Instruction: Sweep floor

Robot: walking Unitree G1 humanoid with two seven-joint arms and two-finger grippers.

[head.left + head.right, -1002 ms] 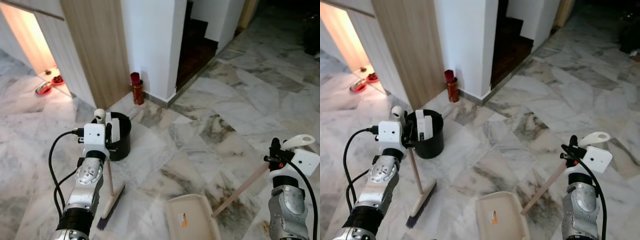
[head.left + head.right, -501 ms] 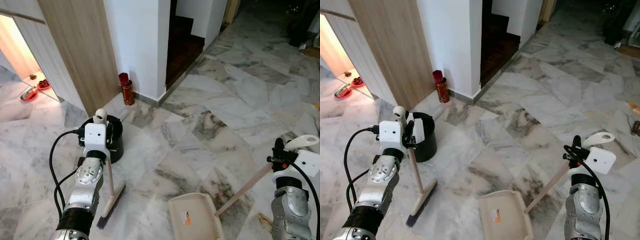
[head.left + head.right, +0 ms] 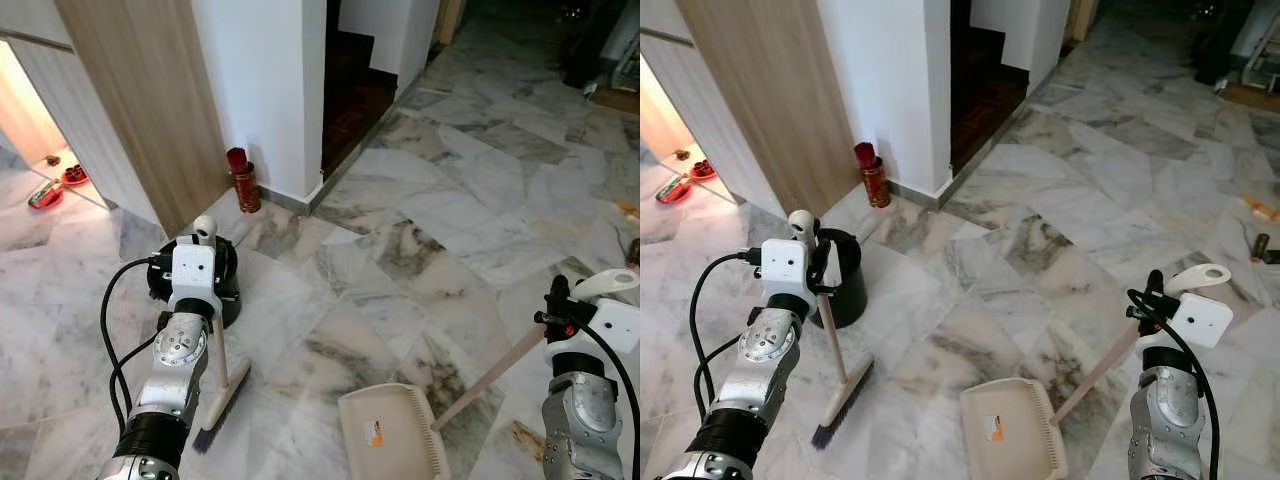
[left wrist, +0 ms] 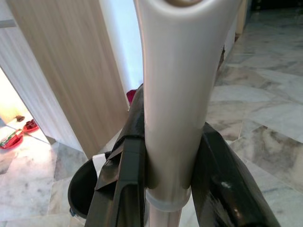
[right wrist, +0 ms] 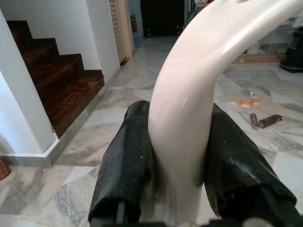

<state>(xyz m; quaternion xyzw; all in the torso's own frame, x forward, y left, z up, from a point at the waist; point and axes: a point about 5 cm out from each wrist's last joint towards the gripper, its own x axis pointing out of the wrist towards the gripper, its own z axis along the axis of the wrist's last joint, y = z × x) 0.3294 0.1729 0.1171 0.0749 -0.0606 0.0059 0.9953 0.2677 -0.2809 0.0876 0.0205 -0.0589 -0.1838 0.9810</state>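
Broom (image 3: 840, 385) and dustpan (image 3: 1010, 425) are both in the robot's grasp low in the frame. The left gripper (image 4: 165, 156) is closed on the broom's pale handle, its two black fingers (image 4: 124, 175) pressed to either side of the shaft just under the flared top end; in the head views that grip sits at left centre, with the handle running down and slightly rightward to the dark bristles resting on the marble floor (image 3: 1040, 220) at lower left. The right gripper (image 5: 177, 156) is clamped the same way on the curved top of the dustpan handle; from the lower right of the frame that long handle slants down and to the left to the cream pan, which lies flat on the floor at bottom centre with its open mouth facing toward the upper left, roughly toward the broom. So the brush head lies to the left of the pan, near it but apart, with bare tile between them, and a stroke from the left arm toward the right would carry dirt along that gap into the pan. I can make out some loose debris on the veined marble at far right. Just behind the left gripper stands a black bucket (image 3: 845, 285), close enough to be knocked on a backswing. Further off, at upper left, a red canister (image 3: 872, 175) sits at the foot of the white wall, beside a wooden panel and dark stairs (image 3: 355, 95). Small bits lie on the floor at far right.
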